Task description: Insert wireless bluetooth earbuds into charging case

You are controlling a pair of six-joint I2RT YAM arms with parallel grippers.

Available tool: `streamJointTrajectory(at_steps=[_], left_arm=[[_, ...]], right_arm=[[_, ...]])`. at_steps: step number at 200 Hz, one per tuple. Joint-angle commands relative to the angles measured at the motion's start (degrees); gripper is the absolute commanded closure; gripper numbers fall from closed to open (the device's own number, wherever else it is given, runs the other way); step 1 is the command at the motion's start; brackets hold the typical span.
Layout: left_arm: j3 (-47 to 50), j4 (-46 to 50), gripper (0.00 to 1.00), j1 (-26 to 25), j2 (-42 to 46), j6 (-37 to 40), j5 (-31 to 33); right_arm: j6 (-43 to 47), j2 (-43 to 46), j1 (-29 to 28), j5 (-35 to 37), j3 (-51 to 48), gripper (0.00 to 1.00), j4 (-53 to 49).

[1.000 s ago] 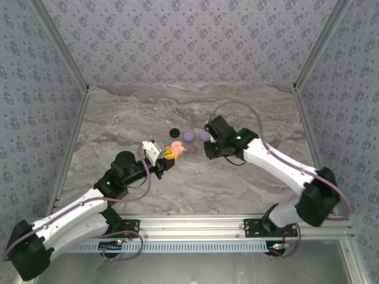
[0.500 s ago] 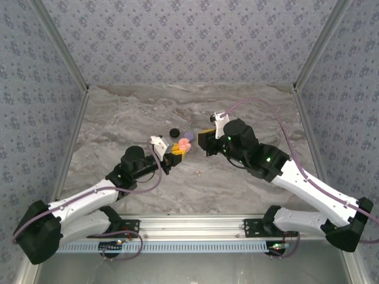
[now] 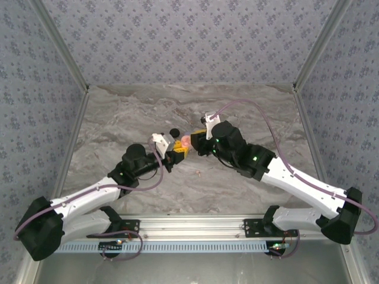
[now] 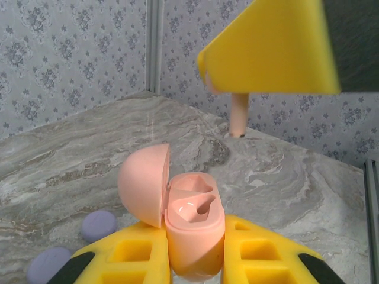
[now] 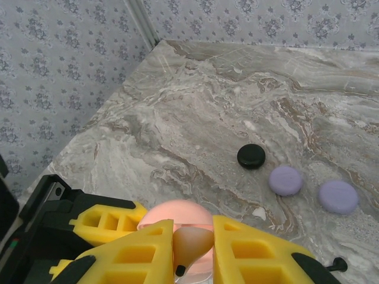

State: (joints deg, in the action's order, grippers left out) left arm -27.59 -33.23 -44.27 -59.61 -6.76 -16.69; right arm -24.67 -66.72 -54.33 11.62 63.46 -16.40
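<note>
Earbud (image 5: 190, 242), pinkish-pale and stem down, is pinched in the right gripper (image 3: 199, 136) above the table — just over the open charging case (image 4: 192, 234), itself clamped in the left gripper (image 3: 177, 154). Insertion step is judged in hand; next, the stem must be aligned with a socket and lowered.

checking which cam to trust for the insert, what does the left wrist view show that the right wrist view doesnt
Left wrist adds the inside of the open charging case: its lid is swung aside, the sockets look empty, and the earbud hangs above them.

Right wrist adds the black disc on the table, and the earbud's head between the right pincer fingers.

Both share the case held in the left pincer, the earbud, and the two lilac discs.
</note>
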Motion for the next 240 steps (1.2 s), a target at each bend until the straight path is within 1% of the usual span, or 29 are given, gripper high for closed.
streamJointTrajectory(at_steps=[1, 114, 179, 207, 220, 240], left_arm=[[-2.6, -2.5, 1.00, -0.4, -0.1, -0.5, -1.3], [-3.0, -2.8, 1.00, -0.4, 0.3, -0.5, -0.5], [-3.0, -2.9, 1.00, -0.5, 0.4, -0.3, 0.1], [-3.0, -3.1, 1.00, -0.5, 0.4, -0.2, 0.3], [-2.9, -3.1, 1.00, -0.4, 0.3, -0.2, 0.3], [-2.6, -3.1, 1.00, -0.4, 0.3, -0.2, 0.3]], right_arm=[[-0.9, -1.0, -0.5, 1.5, -0.6, 0.79, 1.2], [-1.3, -3.6, -0.6, 0.8, -1.0, 0.79, 0.1], [-1.3, -4.3, -0.6, -1.2, -0.5, 0.78, -0.3], [-1.6, -4.4, -0.5, -2.6, 0.2, 0.72, -2.0], [-1.8, -4.1, -0.3, -3.7, 0.7, 0.66, -2.1], [-2.0, -3.1, 0.6, -6.0, 1.5, 0.58, -1.9]])
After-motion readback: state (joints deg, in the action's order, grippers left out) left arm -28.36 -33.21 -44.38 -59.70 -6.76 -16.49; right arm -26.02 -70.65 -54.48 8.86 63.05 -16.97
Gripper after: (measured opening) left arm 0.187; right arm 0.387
